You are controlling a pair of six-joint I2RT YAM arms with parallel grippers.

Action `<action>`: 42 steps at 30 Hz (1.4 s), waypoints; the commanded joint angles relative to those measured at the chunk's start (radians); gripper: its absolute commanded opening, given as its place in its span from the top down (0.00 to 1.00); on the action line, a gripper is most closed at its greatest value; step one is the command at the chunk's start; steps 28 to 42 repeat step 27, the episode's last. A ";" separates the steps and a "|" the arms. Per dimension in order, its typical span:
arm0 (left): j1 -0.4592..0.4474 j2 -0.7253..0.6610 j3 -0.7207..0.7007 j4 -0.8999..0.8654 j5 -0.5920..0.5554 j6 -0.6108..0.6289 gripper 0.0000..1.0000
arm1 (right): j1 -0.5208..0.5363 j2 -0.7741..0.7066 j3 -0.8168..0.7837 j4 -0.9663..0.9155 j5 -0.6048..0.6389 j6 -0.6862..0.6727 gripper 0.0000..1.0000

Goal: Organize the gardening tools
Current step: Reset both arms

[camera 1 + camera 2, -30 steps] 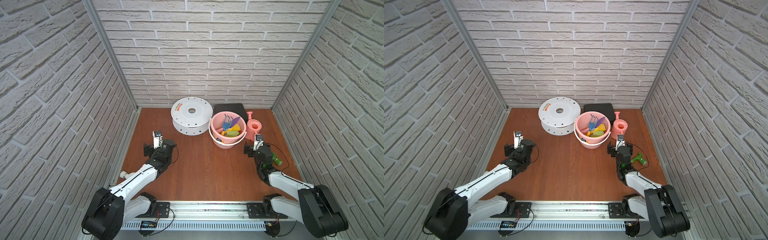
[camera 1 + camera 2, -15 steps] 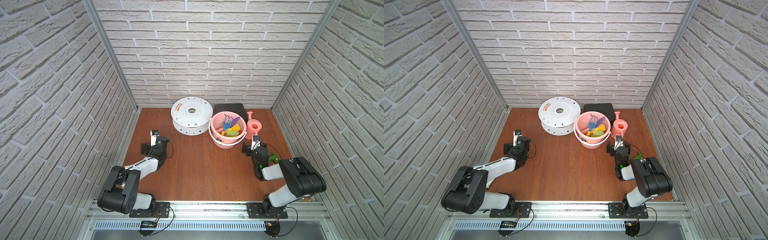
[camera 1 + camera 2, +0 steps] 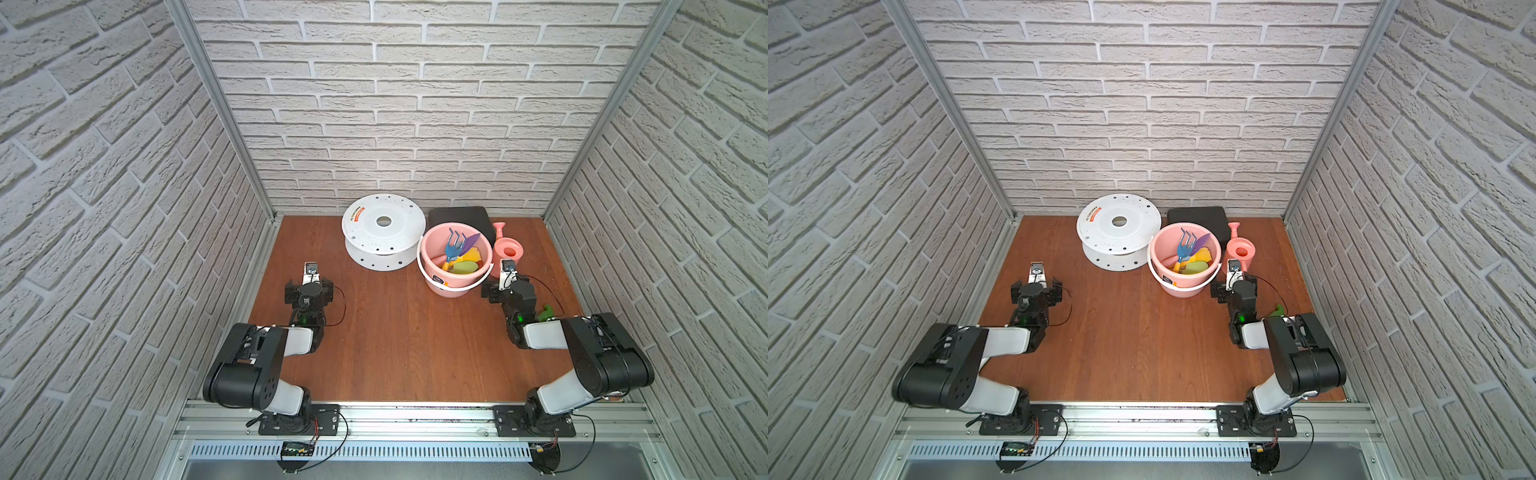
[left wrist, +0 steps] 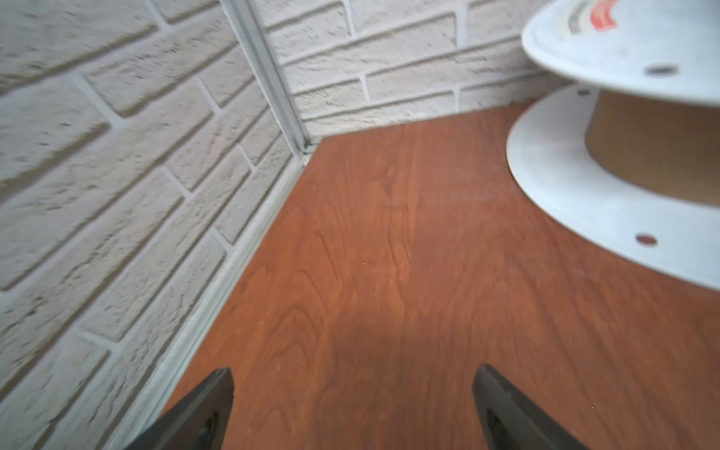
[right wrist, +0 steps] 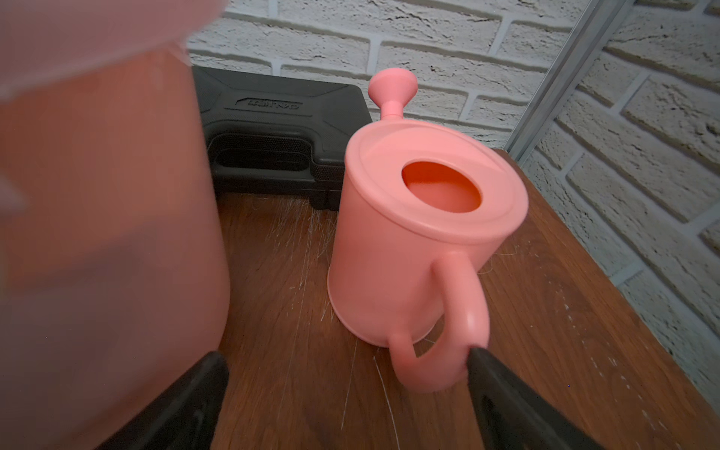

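So the right gripper (image 5: 345, 356) was spread as wide as it goes, with nothing in it. The can (image 5: 393, 249) stood upright right in front of it, handle (image 5: 463, 311) pointing back at the gripper. One fingertip sat right at the handle loop, and I couldn't tell whether it was touching or just shy.

The can looked like thin hollow plastic, so I'd guess light, stiff and a bit slick. The body's probably too fat for the jaws, so I'd pinch the handle or the rim of the top hole. It'd likely tip or skid if nudged instead of gripped.

The rest of the tools sat up ahead in the bucket (image 3: 446, 286), toward the gripper's left: fork (image 3: 453, 245), purple trowel (image 3: 471, 240), yellow scoop (image 3: 471, 254) and spade (image 3: 463, 267), all piled loosely. They also looked like light, rigid plastic. Their handles would be the spot to grab, but they were tangled, so pulling one might drag another.

The bucket wall was close beside the gripper and the black case (image 5: 272, 128) sat behind the can, so there wasn't much room to swing. There was a green bit (image 3: 544, 311) by the right arm, and I couldn't make out what it was.

The left gripper (image 4: 352, 382) was also wide open and empty over bare table (image 4: 389, 253). The spool (image 4: 607, 218) was ahead and off to its right.
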 commanded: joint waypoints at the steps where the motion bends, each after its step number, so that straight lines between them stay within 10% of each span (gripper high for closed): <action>1: 0.010 0.060 -0.011 0.191 0.177 0.064 0.02 | -0.003 -0.012 -0.005 0.021 -0.002 0.005 0.01; 42: 0.075 0.041 0.082 -0.007 0.218 -0.007 0.02 | -0.005 -0.007 0.011 -0.002 0.019 0.016 0.01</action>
